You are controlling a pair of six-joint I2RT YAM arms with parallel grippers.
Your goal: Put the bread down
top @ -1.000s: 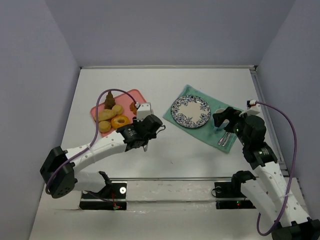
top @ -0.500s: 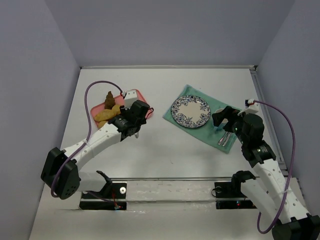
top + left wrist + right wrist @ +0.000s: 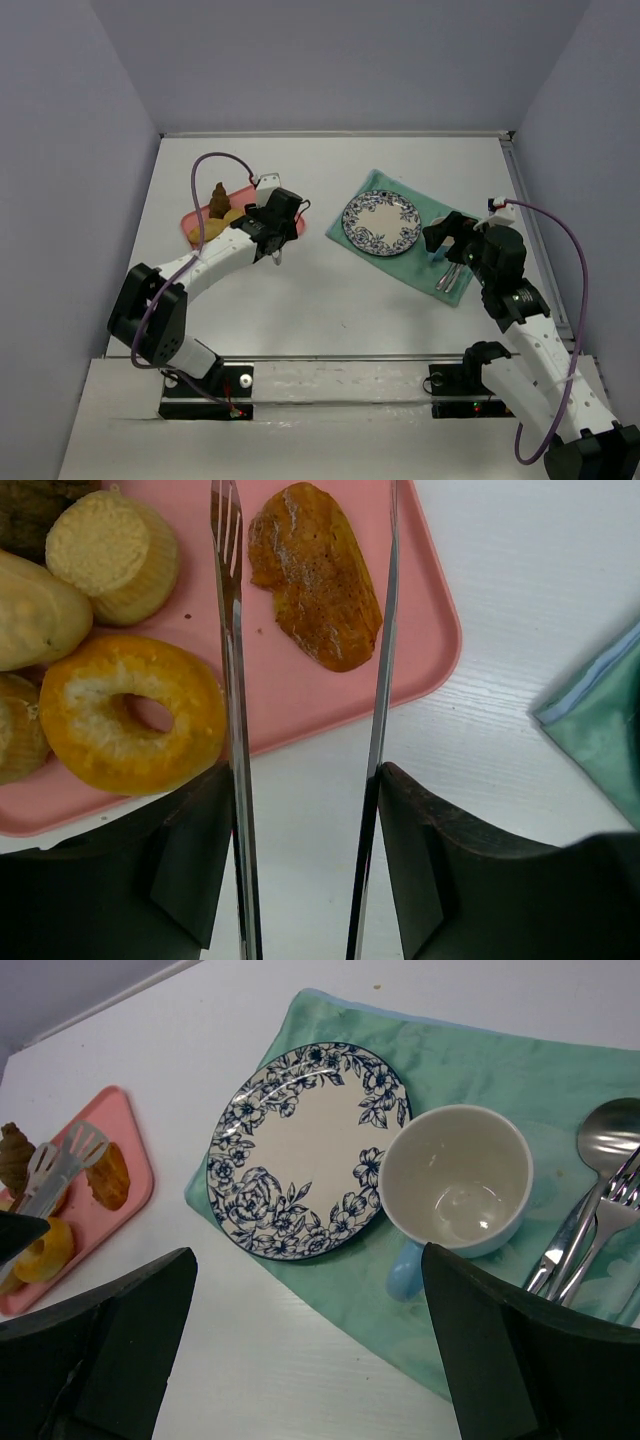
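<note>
My fingers: left gripper part closed, its pads bearing on the outsides of the tongs. The tong arms stand spread and pinch nothing.
Bread: flat brown piece on the pink tray, at the end nearest the green cloth. It lies between the tong arms; I see no contact with either.
Other hand: right gripper wide open and empty, above the cup.
Risk, grab: the left tong arm runs just beside the doughnut and could drag it along.
Risk, carry: a flat piece in thin springy arms may slip or crumble.
Hidden: the tong tips leave the wrist view's top edge, and I cannot tell their height over the tray. From above, my arm covers the bread.
</note>
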